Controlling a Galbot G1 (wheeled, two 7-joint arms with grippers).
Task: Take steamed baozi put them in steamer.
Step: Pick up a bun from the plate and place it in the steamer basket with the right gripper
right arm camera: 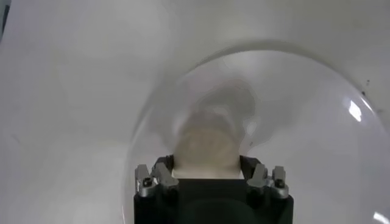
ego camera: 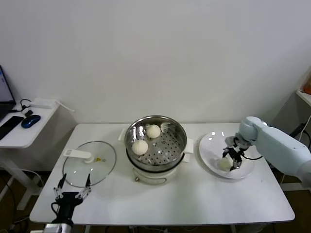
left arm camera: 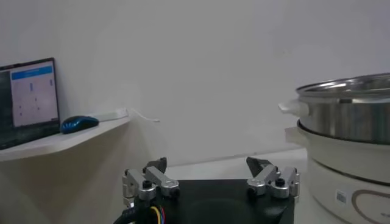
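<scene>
Nearest the head camera, the left claw [ego camera: 72, 192] hangs parked at the table's [ego camera: 204, 199] front edge with its fingers spread wide and nothing between them. It waits out of the way, which leaves the middle of the table free for the other arm. Just beyond its fingertips lies the glass lid [ego camera: 89, 164], flat on the table and off the pot, so the basket stays open from above.

Farther on, and well off to that claw's right, stands the steamer [ego camera: 156, 141], its steel basket sitting on the white pot base. Two baozi [ego camera: 140, 147] rest on its perforated floor toward the left side, close together but not clearly touching. That leaves the right part of the basket bare for more.

Beyond the steamer's right side sits the white plate [ego camera: 211, 143], and the right claw [ego camera: 231, 158] reaches down onto it. In the right wrist view the right claw [right arm camera: 207, 171] has its fingers set on either side of a bun [right arm camera: 206, 148], though I cannot tell whether there is a firm hold yet. The bun sits directly between and just ahead of the fingertips, on the plate. The arm comes in from the far right, so the claw meets the bun from above and can probably lift it straight up before crossing to the basket. I judge the task roughly half done.
</scene>
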